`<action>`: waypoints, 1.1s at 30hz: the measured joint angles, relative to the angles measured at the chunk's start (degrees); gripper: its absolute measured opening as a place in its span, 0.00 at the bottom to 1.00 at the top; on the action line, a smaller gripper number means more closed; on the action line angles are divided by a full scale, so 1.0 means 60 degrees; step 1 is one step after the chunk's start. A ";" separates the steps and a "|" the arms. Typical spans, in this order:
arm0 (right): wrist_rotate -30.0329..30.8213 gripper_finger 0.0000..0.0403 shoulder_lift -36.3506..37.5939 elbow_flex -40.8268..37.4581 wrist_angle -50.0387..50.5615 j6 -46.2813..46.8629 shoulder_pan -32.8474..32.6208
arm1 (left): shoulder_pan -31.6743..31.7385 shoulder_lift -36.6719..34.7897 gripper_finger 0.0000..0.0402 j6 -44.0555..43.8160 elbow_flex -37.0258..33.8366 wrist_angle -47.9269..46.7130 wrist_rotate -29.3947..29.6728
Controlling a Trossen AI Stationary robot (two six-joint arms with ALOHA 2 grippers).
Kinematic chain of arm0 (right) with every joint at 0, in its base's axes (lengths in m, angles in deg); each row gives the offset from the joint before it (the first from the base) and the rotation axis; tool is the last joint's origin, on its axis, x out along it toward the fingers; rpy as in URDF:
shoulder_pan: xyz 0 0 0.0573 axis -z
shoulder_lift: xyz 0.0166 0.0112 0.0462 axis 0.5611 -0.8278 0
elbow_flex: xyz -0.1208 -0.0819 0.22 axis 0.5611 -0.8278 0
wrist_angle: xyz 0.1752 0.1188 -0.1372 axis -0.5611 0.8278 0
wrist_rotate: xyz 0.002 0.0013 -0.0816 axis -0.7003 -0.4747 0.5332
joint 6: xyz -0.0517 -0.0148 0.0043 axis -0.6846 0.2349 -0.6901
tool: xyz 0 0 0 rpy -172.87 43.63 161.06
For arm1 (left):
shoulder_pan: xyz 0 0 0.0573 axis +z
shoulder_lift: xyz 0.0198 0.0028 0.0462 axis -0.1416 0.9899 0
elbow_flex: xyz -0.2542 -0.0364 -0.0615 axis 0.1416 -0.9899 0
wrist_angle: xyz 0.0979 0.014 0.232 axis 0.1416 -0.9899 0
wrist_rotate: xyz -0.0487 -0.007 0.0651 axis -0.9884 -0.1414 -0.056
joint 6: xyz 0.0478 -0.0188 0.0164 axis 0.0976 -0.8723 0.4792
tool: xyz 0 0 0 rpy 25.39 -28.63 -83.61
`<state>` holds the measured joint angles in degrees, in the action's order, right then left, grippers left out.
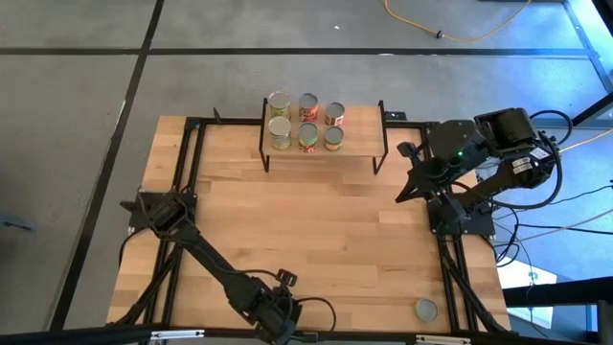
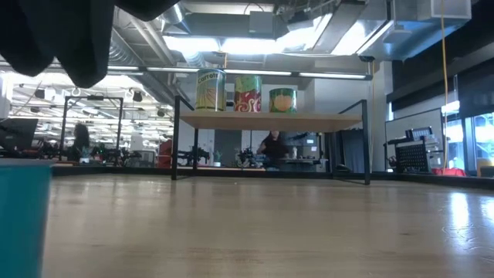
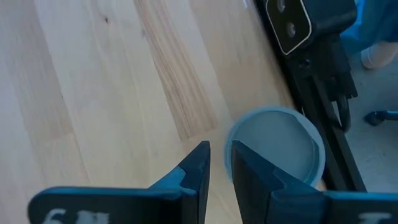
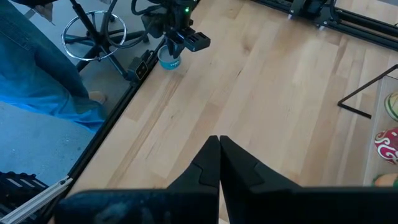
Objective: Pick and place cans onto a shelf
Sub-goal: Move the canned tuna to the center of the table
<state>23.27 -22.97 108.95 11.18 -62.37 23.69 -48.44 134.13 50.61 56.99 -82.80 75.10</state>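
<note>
In the high view, 1 can (image 1: 425, 310) stands upright, its long axis vertical, near the desk's (image 1: 326, 220) lower right corner, while 6 cans sit on the shelf (image 1: 359, 146) at upper centre. The left pincer (image 3: 219, 163), fingers slightly apart, hovers just beside another can and is the nearer one. The right pincer (image 4: 219, 163), fingers together, waits at right.

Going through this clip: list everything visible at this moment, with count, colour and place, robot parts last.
cans on shelf: six, silver tops, green, red and yellow labels, two rows of three on the board.
loose cans: two, one near table's front right corner, one teal at the front edge by the left gripper.
shelf: one, light wood board, black legs, table's far edge.
table: one, light wood.
people: two, one in dark clothes, beyond the table, one in blue jeans, at the front edge.
left gripper: slightly open, beside the teal can.
right gripper: shut, empty, above table's right side.
</note>
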 joint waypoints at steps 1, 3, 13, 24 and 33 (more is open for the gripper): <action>0.0000 0.01 0.0000 0.0000 0.0000 0.0000 0.0000 | 0.0000 0.0059 0.15 -0.0016 0.0002 0.0050 -0.0063; 0.0000 0.01 0.0000 0.0000 0.0000 0.0000 0.0000 | -0.0002 0.0163 0.15 0.0017 0.0002 0.0132 -0.0452; 0.0000 0.01 0.0000 -0.0004 0.0040 0.0004 0.0000 | -0.0007 0.0399 0.15 0.0044 0.0011 0.0232 -0.0180; -0.0004 0.01 0.0000 -0.0004 0.0042 0.0024 0.0000 | -0.0015 0.0407 0.15 0.0050 0.0007 -0.0119 0.0170; -0.0004 0.01 0.0000 -0.0004 0.0041 0.0028 0.0002 | 0.0060 0.0456 0.15 0.0046 0.0004 -0.0265 -0.0234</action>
<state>23.25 -22.97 108.93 11.43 -62.20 23.71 -48.07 136.86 50.89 57.01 -84.39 73.69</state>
